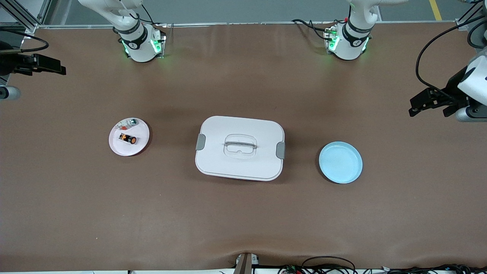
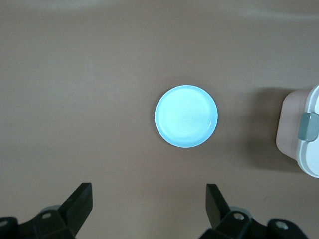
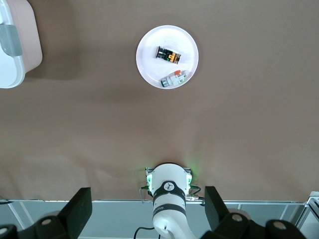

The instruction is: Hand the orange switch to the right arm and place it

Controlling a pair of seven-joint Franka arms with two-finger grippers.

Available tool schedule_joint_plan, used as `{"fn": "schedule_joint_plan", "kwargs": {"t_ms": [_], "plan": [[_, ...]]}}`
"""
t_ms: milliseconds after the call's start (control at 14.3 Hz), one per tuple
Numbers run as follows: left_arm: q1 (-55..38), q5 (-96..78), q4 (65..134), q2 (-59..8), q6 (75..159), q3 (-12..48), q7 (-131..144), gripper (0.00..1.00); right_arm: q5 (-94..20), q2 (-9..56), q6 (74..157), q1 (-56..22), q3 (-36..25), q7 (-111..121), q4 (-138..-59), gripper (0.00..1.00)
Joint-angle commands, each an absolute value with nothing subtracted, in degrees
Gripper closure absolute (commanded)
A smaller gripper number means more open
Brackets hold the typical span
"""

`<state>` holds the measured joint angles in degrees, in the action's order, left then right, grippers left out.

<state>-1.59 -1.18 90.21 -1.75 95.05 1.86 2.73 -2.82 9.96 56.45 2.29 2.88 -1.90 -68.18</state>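
- My left fingers (image 2: pixel 149 209) hung high over the left arm's end of the surface (image 1: pixel 243 213), spread wide and holding nothing; the blue plate (image 2: pixel 186 116) lay bare beneath them.
- My right fingers (image 3: pixel 148 211) hung just as high over the right arm's end, also wide open and empty, so I judged both arms were waiting with no step begun.
- The orange switch (image 1: pixel 128 138) lay on its side on the white plate (image 1: pixel 140 125), toward the right arm's end, its orange cap facing the front camera.
- Beside it on that plate, farther from the front camera, sat a small white block (image 1: pixel 128 122) with orange and green marks, which I meant to leave alone.
- The closed white box (image 1: pixel 239 147) stood between the two plates.
- As the switch lay on the right arm's end, I judged the bare blue plate the likely place for it.
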Motion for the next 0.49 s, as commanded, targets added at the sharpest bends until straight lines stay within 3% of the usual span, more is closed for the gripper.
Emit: {"fn": "schedule_joint_plan", "kwargs": {"t_ms": [0, 420], "plan": [[-1.85, 0.00, 89.65, -1.58, 94.04, 1.85, 2.90, 0.00, -2.81, 9.49, 56.25, 2.46, 3.52, -2.90, -68.12, 0.00], [-1.76, 0.00, 89.65, -1.58, 94.04, 1.85, 2.90, 0.00, -3.34, 9.23, 57.13, 3.34, 2.99, -2.99, -69.95, 0.00]]}}
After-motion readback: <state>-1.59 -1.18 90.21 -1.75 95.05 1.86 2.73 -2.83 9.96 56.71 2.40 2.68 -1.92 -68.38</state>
